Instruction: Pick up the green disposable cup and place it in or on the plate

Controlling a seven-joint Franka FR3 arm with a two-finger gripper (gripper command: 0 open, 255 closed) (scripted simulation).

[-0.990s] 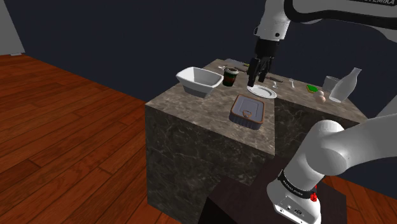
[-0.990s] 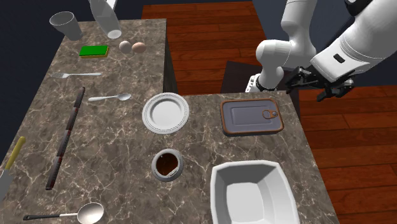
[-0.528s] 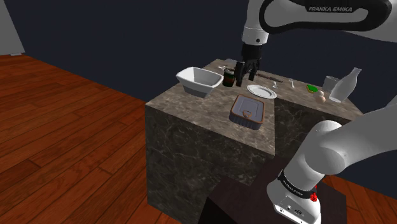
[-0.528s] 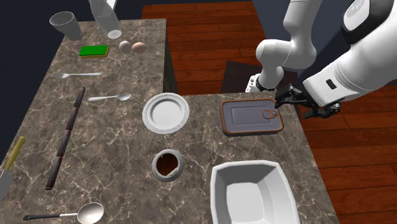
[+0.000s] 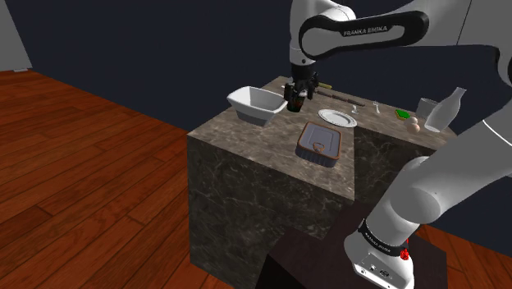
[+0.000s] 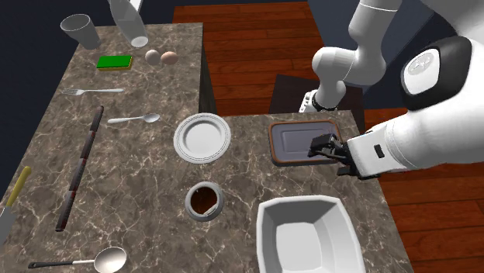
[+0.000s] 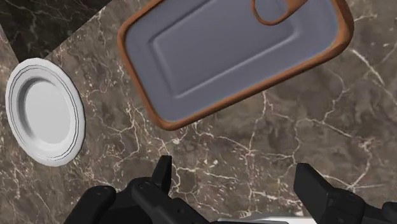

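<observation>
Arm: we see the white arm (image 5: 427,189) rise from its base on the near side of the brown-rimmed tray (image 5: 320,144), arch high above it and end beyond its far left corner in the shoulder view.
Wrist: we find it bent downward, the hand pointing at the surface beside the tray.
Gripper: our gripper (image 7: 236,186) hangs above the tray's level, clear of it.
Fingers: we see both black fingers (image 7: 313,186) standing apart, nothing between them.
</observation>
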